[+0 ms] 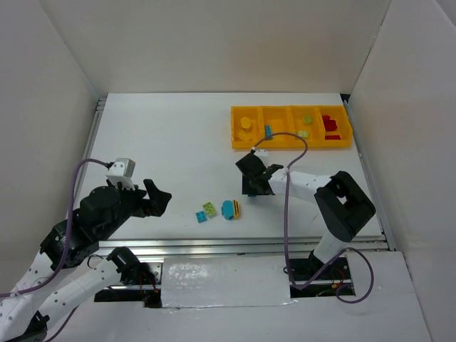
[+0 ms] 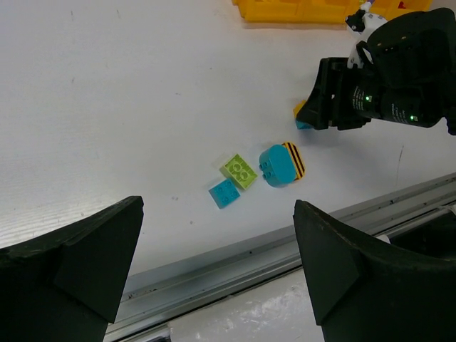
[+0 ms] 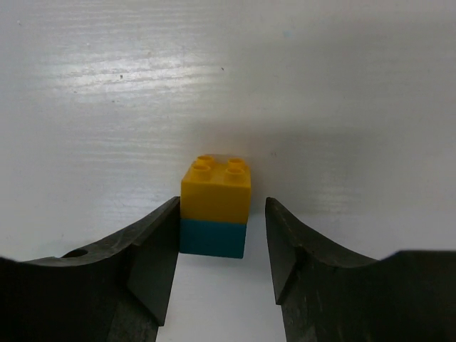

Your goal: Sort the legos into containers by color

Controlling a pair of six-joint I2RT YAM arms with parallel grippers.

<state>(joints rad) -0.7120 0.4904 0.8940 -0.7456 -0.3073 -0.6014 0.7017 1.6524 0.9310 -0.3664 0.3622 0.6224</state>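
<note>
As the sorting stands: the tray [image 1: 285, 144] at upper right holds yellow, blue, green and red bricks, seemingly one colour per compartment; four bricks are still unsorted on the surface [image 1: 164, 142].
Right end effector [image 3: 222, 217]: narrow, straddling the yellow-over-teal brick [image 3: 215, 206] at mid-frame below the tray; a gap shows at one finger.
Left end effector [image 2: 217, 205]: wide, empty.
Loose at lower centre: green plate [image 2: 239, 171], teal plate [image 2: 224, 193], rounded teal striped piece [image 2: 281, 164].
Materials: glossy hard plastic with studded tops; matte white surface.
</note>
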